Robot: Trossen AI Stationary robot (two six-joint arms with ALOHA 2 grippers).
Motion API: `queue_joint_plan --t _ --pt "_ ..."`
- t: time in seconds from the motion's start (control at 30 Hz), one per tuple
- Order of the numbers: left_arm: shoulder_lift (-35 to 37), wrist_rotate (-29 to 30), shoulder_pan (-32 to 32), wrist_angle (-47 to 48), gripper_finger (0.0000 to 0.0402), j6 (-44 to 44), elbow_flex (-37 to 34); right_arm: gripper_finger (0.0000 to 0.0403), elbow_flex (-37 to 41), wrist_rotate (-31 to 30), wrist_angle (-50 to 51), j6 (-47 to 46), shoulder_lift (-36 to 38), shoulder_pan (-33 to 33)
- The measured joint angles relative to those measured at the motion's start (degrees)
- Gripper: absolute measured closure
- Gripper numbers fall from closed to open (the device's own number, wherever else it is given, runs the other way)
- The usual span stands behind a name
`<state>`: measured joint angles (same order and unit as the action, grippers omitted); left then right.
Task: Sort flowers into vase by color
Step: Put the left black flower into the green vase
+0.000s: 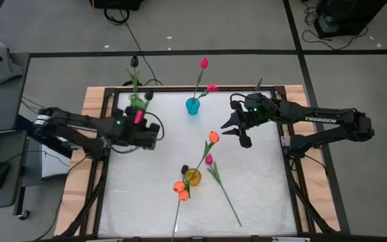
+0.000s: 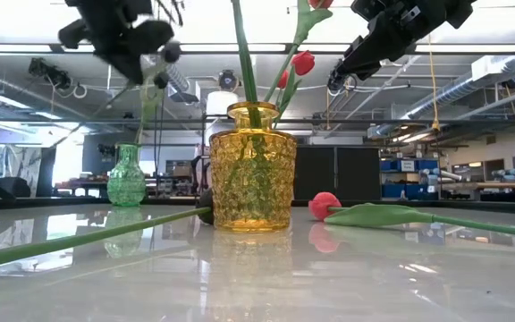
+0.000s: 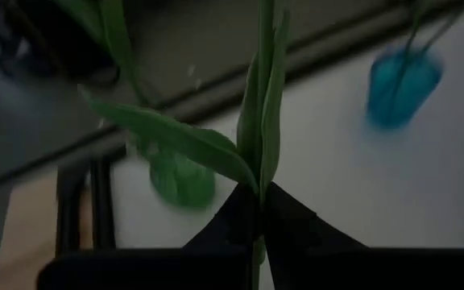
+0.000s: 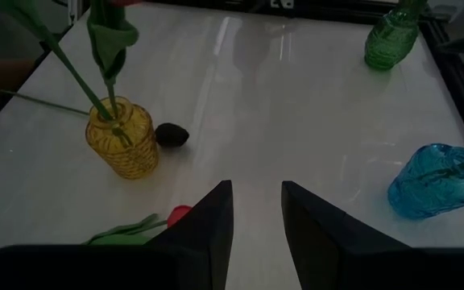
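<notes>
My left gripper point(image 1: 153, 136) hangs over the table's left part, near the green vase point(image 1: 138, 101), and is shut on a tulip's green stem point(image 3: 261, 121); its black bud shows just beyond the gripper. The green vase holds a black tulip point(image 1: 134, 62). The blue vase point(image 1: 192, 105) holds two pink tulips. Orange tulips point(image 1: 213, 136) stand in the yellow vase point(image 1: 192, 177). Flat on the table lie a pink tulip point(image 1: 209, 159) and a black-budded one point(image 4: 171, 134). My right gripper point(image 1: 237, 131) hangs open above the table's right part, holding nothing. My left gripper pinches the tulip's stem point(image 3: 258, 192) between its two fingers, just under the spot where the leaves point(image 3: 176, 137) branch off. The stem runs across the fingers and passes on below them. The flower is lifted clear of the table, its stem roughly upright.
The table has a raised dark frame point(image 1: 180, 88) with wooden borders outside it. The bare white top between the green vase and the yellow vase is free room. The lying pink tulip's stem point(image 1: 228, 202) stretches toward the near right.
</notes>
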<state>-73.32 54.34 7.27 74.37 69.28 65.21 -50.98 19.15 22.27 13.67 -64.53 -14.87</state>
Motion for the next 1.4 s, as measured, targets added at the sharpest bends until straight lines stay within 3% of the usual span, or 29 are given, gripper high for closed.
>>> queue_joint_plan --t 0.27,0.63,0.8,0.93,1.27,1.4 --pt "11.0 10.5 -3.5 -16.0 0.0381 -22.3 0.0 0.0285 0.0 0.0 -3.0 -0.2 0.0 0.0" --pt "22.5 13.5 -12.6 -36.9 0.0381 -57.6 0.0 0.0285 0.0 -0.2 -5.3 -3.6 0.0 0.0" --pt "23.7 3.5 -18.1 -48.8 0.0381 -72.1 0.0 0.0285 0.0 -0.2 -7.0 -3.7 0.0 0.0" --pt "23.5 -3.3 -24.2 -56.1 0.0381 -78.5 0.0 0.0285 0.0 -0.2 -7.8 -4.6 0.0 0.0" --pt "23.4 -24.6 -44.1 -58.5 0.0381 -75.1 0.0 0.0285 0.0 0.0 -7.8 -6.3 0.0 0.0" --pt "23.3 -30.2 -49.6 -57.8 0.0381 -74.6 0.0 0.0285 0.0 0.0 -7.8 -6.3 0.0 0.0"
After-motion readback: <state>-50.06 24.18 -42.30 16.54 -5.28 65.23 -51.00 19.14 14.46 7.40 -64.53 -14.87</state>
